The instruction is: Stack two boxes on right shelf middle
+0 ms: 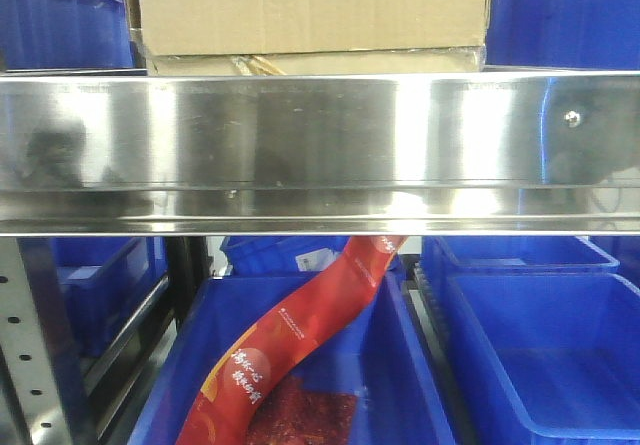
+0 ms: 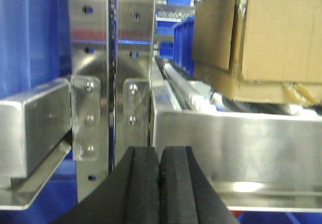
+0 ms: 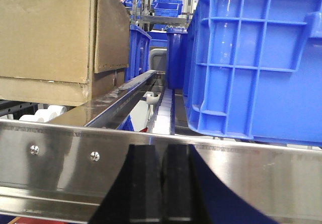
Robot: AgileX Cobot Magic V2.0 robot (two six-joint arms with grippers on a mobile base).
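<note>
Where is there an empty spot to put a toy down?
Best spot: the empty blue bin at lower right under the steel shelf. The middle bin holds a red packet. On the shelf, the stacked boxes fill the middle between blue bins.

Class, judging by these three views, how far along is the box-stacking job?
Looks done: the tall box sits on the flat box on the steel shelf. In hand: nothing; the left pincer and right pincer are shut and empty. Left: apparently nothing.
</note>
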